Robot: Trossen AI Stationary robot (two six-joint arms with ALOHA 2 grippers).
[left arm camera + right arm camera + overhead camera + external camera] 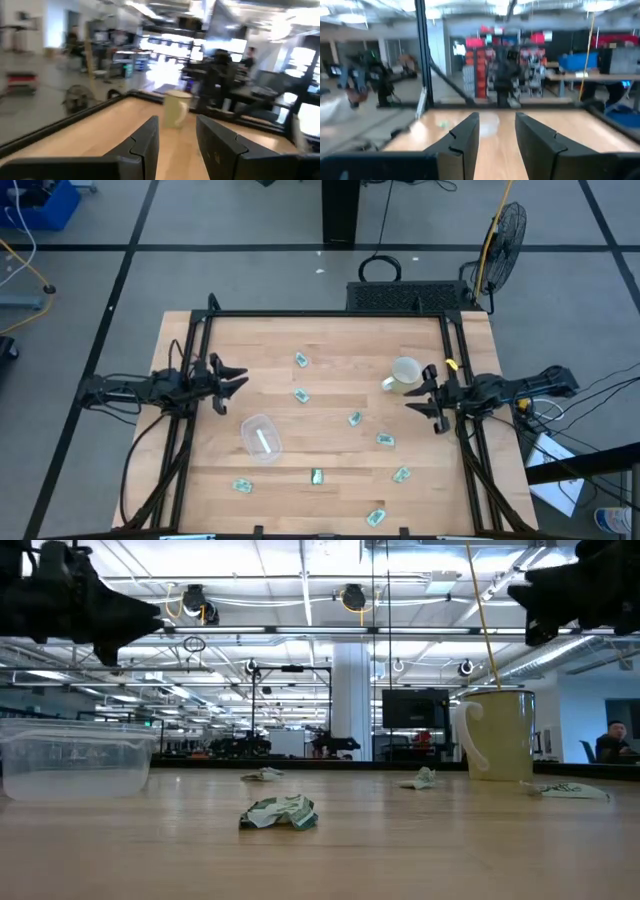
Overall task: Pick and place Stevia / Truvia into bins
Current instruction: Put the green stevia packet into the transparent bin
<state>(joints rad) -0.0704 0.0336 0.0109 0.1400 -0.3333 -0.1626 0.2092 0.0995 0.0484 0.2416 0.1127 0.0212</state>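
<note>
Both grippers, left gripper [238,382] and right gripper [418,391], hang with fingers spread, holding nothing. Risk: mug [404,373] sits just beside right fingers, easily knocked; flat packets [355,419] may slip.

Brightness: ceiling strip lights are flooding the room evenly.
Shadows: soft ones are lying under the mug [404,374].
Glare: windows behind the mug are blowing out.
Blur: both wrist views are smearing.
</note>
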